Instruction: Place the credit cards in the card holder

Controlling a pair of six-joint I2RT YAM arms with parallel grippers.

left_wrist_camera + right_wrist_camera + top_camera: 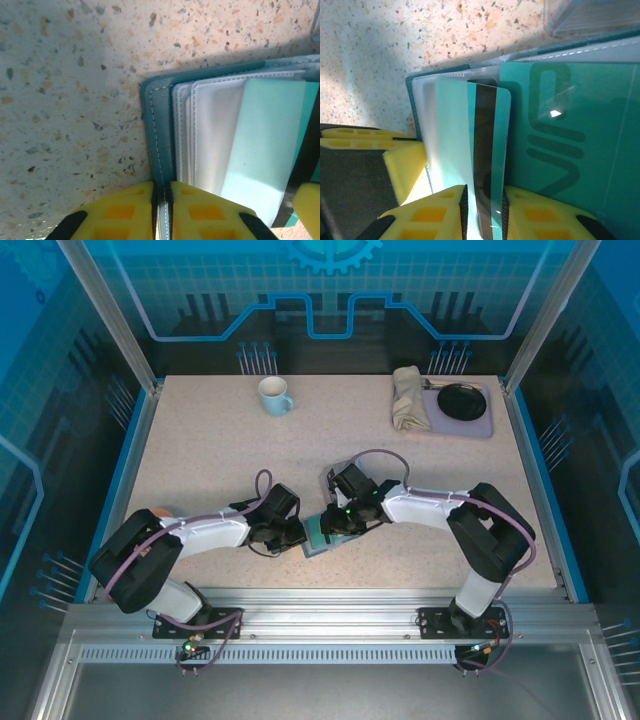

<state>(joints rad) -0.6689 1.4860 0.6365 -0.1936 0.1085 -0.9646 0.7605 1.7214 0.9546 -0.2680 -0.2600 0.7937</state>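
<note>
The blue-teal card holder (322, 539) lies open on the table between the two arms. My left gripper (162, 210) is closing on the holder's stitched edge (156, 145), beside its clear inner sleeves (210, 130). My right gripper (483, 212) is part open around a teal credit card (487, 145) with a dark stripe, standing on edge against the sleeves. A second teal card (570, 140) with a dark logo lies flat in the holder to its right. A pale mint card face (265, 145) shows in the left wrist view.
A pale blue mug (275, 396) stands at the back. A folded beige cloth (408, 398) and a black dish (461, 400) rest on a lilac tray (482, 426) at the back right. A clear plastic piece (590, 17) lies just beyond the holder.
</note>
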